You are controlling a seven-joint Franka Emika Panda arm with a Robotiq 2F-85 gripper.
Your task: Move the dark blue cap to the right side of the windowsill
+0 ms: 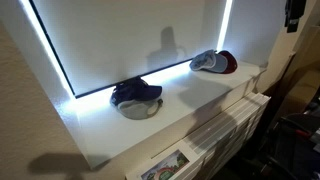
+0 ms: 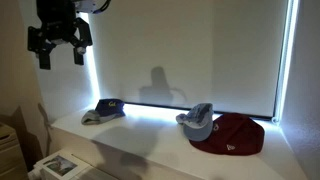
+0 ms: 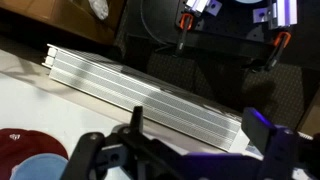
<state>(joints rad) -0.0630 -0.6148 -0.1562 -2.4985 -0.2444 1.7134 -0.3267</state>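
The dark blue cap [image 1: 136,95] lies on the white windowsill [image 1: 190,95], in front of the drawn blind; it shows in both exterior views [image 2: 105,110]. My gripper [image 2: 58,42] hangs high in the air, well above and away from the cap, with its fingers spread open and nothing between them. In the wrist view the open fingers [image 3: 198,125] frame a white slatted radiator [image 3: 150,88]. The dark blue cap is out of the wrist view.
A grey and light blue cap [image 2: 197,120] and a dark red cap [image 2: 232,135] lie at the other end of the sill, also in an exterior view [image 1: 205,62] and at the wrist view's lower left [image 3: 20,145]. Bare sill lies between the caps.
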